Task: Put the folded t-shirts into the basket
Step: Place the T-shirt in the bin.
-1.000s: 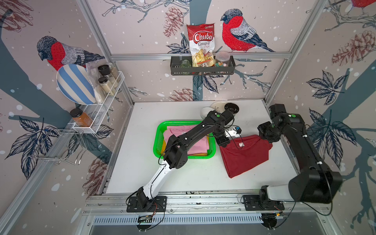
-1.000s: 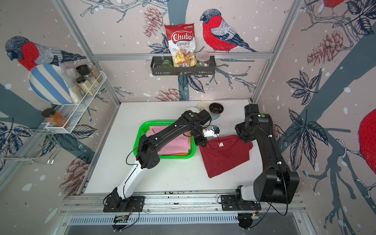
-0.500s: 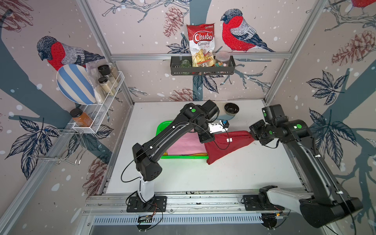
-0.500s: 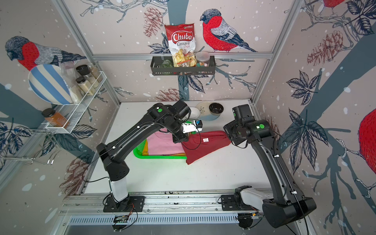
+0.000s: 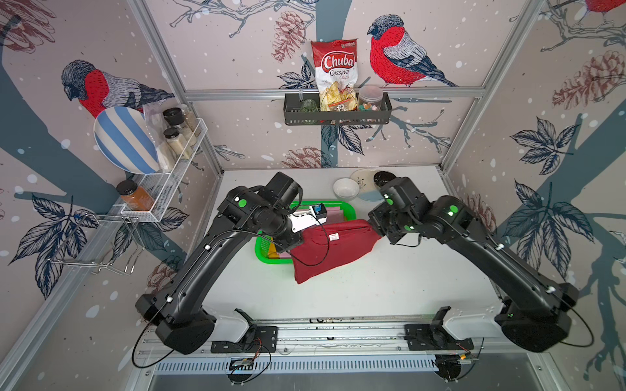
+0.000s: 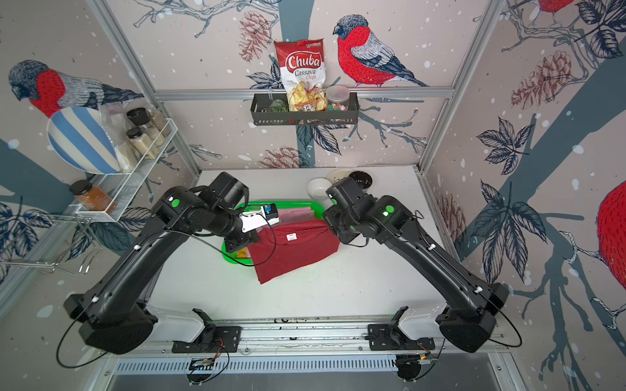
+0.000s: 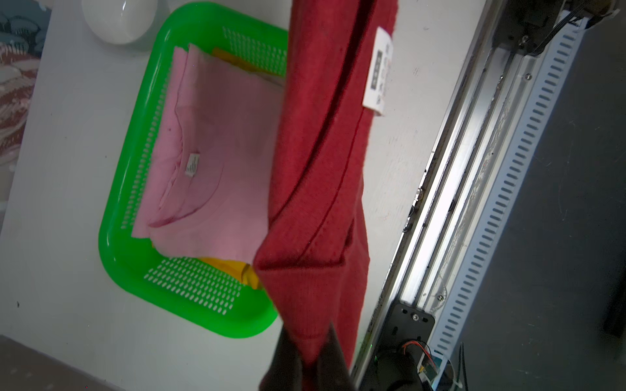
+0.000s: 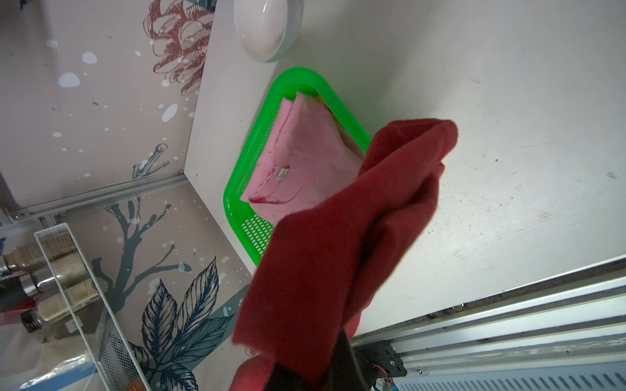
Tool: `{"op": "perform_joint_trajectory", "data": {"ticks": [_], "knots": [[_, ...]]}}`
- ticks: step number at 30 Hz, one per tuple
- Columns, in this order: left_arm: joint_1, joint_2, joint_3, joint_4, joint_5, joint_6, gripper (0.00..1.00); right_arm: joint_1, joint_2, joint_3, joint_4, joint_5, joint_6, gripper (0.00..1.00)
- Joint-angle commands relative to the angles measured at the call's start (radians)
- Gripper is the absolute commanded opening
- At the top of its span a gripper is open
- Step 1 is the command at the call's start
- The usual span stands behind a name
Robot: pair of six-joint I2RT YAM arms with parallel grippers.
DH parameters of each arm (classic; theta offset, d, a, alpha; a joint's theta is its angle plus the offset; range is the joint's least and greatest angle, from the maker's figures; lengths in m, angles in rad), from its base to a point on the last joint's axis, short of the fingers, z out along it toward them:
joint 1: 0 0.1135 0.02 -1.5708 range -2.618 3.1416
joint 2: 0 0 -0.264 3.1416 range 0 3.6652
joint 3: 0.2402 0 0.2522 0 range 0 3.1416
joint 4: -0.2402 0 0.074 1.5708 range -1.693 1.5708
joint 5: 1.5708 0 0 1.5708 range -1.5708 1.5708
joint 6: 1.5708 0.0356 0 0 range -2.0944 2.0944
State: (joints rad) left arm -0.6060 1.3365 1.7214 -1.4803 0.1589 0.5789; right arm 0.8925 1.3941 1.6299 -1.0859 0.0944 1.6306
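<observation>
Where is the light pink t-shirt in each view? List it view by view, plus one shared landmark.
In a top view: light pink t-shirt, a strip in the green basket behind the dark red t-shirt.
In a top view: same strip.
Left wrist: in the basket, mostly uncovered.
Right wrist: in the basket, beside the dark red t-shirt.
Shared landmark: white bowl.

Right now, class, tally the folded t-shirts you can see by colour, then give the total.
dark red t-shirt: 1
light pink t-shirt: 1
mustard yellow t-shirt: 1
Total: 3
</observation>
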Motion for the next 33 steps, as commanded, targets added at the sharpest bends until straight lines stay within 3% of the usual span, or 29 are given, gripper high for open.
{"op": "perform_joint_trajectory", "data": {"ticks": [1,6,10,21,33], "knots": [[0.073,-0.059,-0.061,-0.024,-0.012,0.049,0.0,0.03,0.077,0.027,0.042,0.021,0.078,0.0],[0.237,-0.117,-0.173,-0.001,-0.001,0.146,0.0,0.038,0.186,0.047,0.058,0.018,0.116,0.0],[0.305,-0.096,-0.225,0.067,-0.024,0.222,0.0,0.031,0.255,0.054,0.087,0.002,0.116,0.0],[0.394,0.185,-0.19,0.309,-0.108,0.326,0.0,-0.043,0.44,0.129,0.128,-0.069,0.105,0.0],[0.402,0.387,-0.186,0.516,-0.161,0.4,0.0,-0.126,0.58,0.195,0.131,-0.101,0.103,0.0]]}}
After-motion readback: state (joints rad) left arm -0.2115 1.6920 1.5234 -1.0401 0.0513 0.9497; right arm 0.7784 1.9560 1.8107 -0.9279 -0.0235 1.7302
